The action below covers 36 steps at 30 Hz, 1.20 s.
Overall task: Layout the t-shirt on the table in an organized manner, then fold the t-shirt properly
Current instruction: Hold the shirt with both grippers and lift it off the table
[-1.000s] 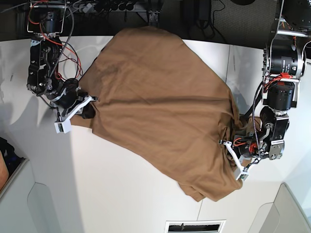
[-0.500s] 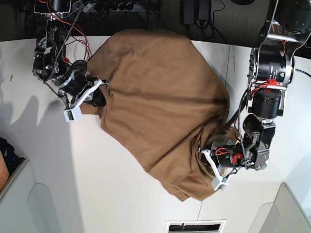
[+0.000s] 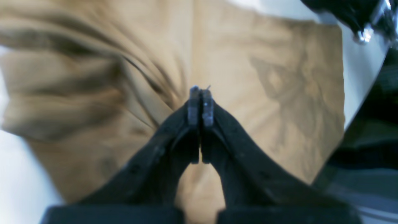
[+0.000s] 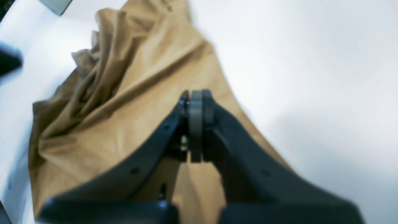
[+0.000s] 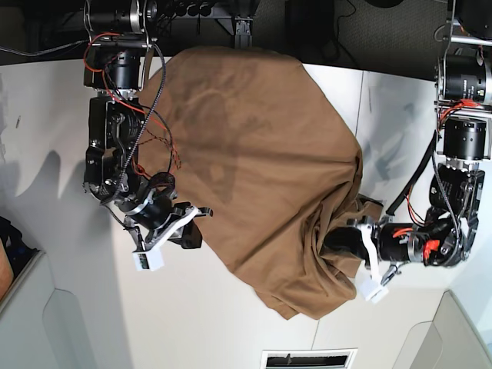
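The tan-brown t-shirt (image 5: 261,154) lies rumpled across the middle of the white table (image 5: 192,315), its far end hanging over the back edge. At the shirt's left edge, my right gripper (image 5: 191,231) is shut. In the right wrist view this gripper (image 4: 195,102) is empty above cloth (image 4: 124,102) that stretches away in long folds. My left gripper (image 5: 340,244) hovers above bunched cloth at the shirt's lower right. Up close, the left gripper (image 3: 200,93) has its pads pressed together, and creases in the shirt (image 3: 93,77) pass beneath them.
Dark floor and cables (image 5: 192,9) lie beyond the table's back edge. A thin seam (image 5: 361,100) crosses the tabletop on the right. A vent grille (image 5: 307,359) sits at the near edge, with white panels (image 5: 69,323) at the lower corners.
My right gripper has swung from the upper left down toward the near side. The left gripper rose up and away from the bunched cloth.
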Tool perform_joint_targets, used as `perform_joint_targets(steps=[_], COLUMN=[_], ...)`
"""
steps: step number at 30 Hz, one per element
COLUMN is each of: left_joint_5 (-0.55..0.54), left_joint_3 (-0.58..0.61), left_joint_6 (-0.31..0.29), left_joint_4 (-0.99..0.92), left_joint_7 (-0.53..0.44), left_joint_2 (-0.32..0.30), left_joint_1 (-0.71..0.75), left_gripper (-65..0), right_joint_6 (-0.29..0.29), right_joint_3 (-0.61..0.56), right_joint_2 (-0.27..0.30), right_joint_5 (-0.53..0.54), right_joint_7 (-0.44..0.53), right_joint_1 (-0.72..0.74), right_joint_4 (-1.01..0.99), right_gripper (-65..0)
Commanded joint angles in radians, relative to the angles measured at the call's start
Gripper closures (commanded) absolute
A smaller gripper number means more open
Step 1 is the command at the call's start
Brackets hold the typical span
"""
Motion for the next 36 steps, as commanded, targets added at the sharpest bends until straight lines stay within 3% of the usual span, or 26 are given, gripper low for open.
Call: perform_joint_targets(steps=[1,11,16,20,25,31,36], left_joint_5=[-0.029,-0.037,0.101,0.222,0.329,0.407,0.418], left_joint_3=[-0.004,-0.004,-0.004,-0.004,-0.007,-0.007,-0.007], left_joint_6=[-0.009,-0.009,-0.009,-0.009,-0.009,-0.009,-0.009], left_joint_4=[0.039,0.232,0.231,0.228,0.215,0.166,0.030], left_joint_7=[-0.014,-0.031,-0.096,-0.149,-0.234,-0.297,-0.320], left_joint_2=[-0.006,0.033,0.047,0.031,-0.039,-0.095,-0.094], left_joint_1=[0.008,0.340,0.441,0.467,0.456,0.383,0.274], left_gripper=[-2.0,-2.0,-2.0,-2.0,-2.0,-2.0,-2.0], right_joint_6=[0.003,-0.064,-0.064,-0.064,-0.064,-0.053,-0.018], right_joint_3=[-0.010,-0.246,-0.278,-0.278,-0.278,-0.278,-0.278], right_joint_2=[-0.003,-0.006,0.011,0.062,0.143,0.243,0.262], right_joint_5=[-0.003,-0.212,-0.273,-0.269,-0.257,-0.141,-0.027], right_joint_7=[0.044,0.108,0.108,0.108,0.084,0.052,-0.023], right_joint_1=[0.046,0.126,0.126,0.126,0.108,0.077,0.009], right_joint_4=[-0.011,-0.175,-0.233,-0.237,-0.237,-0.233,-0.158], right_gripper=[0.0,0.0,0.0,0.0,0.0,0.0,0.0])
